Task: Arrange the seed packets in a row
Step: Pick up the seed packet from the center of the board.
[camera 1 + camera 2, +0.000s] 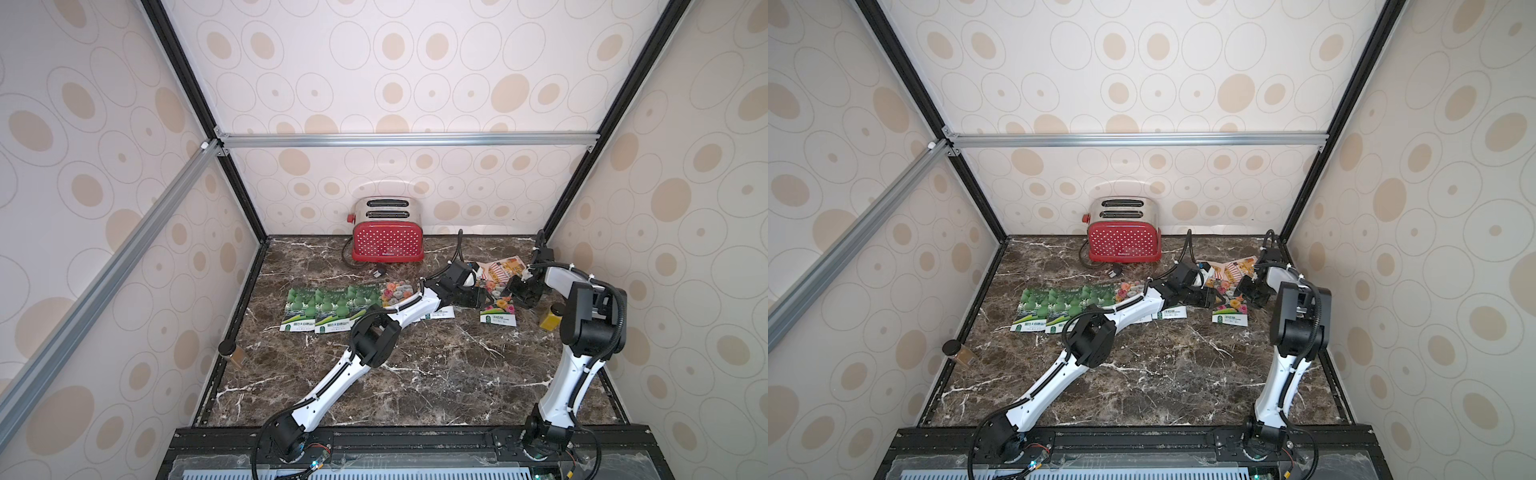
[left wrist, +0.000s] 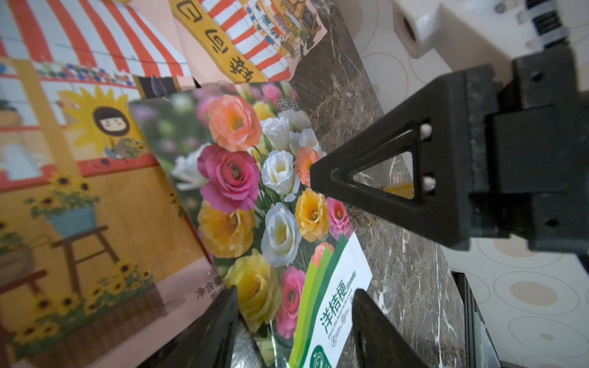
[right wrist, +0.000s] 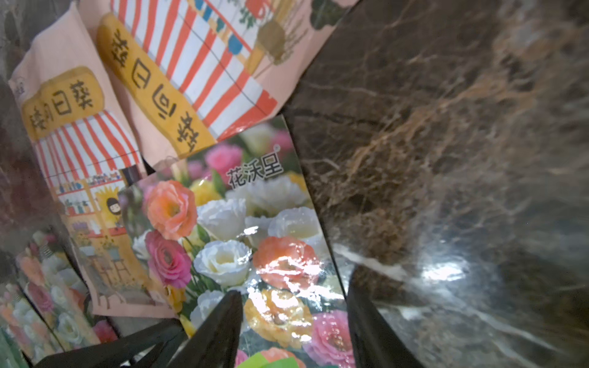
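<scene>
the jaws of the left arm [image 1: 415,309] and right arm [image 1: 557,282] are held spread, nothing pinched, over a flower packet [image 2: 255,207] far right on the counter [image 1: 415,374], overlapping the shop packets [image 1: 496,268]. crowded so, the jaws could be knocked together, or the packet skidded.

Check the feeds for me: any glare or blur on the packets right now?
Right wrist view: white glare patches on the flower-print packet and on the marble countertop, which looks smeared. Left wrist view: that packet is sharp, the striped-awning shop packet softer. Both top views: evenly lit, sharp, no glare on the gourd packets.
</scene>
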Motion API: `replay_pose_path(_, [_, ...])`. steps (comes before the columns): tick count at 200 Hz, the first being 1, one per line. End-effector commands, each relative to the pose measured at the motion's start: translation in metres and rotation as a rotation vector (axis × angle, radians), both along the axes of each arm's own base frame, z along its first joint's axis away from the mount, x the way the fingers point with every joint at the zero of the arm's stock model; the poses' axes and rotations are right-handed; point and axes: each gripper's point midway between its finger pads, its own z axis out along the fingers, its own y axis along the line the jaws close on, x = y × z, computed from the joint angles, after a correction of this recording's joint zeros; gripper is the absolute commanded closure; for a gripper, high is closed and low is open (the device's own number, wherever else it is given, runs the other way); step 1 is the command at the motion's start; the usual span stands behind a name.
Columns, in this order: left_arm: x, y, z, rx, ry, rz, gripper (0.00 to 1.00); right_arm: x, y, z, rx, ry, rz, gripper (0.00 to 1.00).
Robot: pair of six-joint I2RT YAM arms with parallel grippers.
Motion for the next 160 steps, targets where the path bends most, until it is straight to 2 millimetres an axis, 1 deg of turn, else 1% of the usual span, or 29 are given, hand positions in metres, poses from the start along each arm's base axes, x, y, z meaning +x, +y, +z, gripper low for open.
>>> replay_pose_path(1, [-0.009,0.002,-0.043,0.056,0.075,0.007,0.41,-0.022,0.022,-0.029,0.114,0.087,0.019,0.48])
replay_pose_path(38, [-0.009,0.002,-0.047,0.052,0.081,0.009,0.42,-0.026,0.031,-0.029,0.156,0.075,0.037,0.54])
replay_pose_path(59, [-0.01,0.001,-0.047,0.049,0.085,0.008,0.42,-0.025,0.036,-0.024,0.189,0.054,0.043,0.61])
replay_pose_path(78, [-0.01,0.001,-0.047,0.05,0.087,0.007,0.42,-0.022,0.04,-0.016,0.206,0.029,0.056,0.66])
replay_pose_path(101, [-0.009,0.001,-0.047,0.05,0.085,0.008,0.43,-0.02,0.044,-0.008,0.225,-0.004,0.074,0.66])
replay_pose_path(118, [-0.01,0.001,-0.047,0.049,0.086,0.006,0.46,-0.017,0.049,-0.002,0.256,-0.037,0.088,0.65])
replay_pose_path(140, [-0.01,0.002,-0.05,0.059,0.09,0.01,0.5,-0.016,0.055,0.004,0.286,-0.071,0.103,0.68])
replay_pose_path(160, [-0.01,0.003,-0.052,0.064,0.092,0.012,0.52,-0.016,0.055,0.009,0.283,-0.088,0.113,0.7])
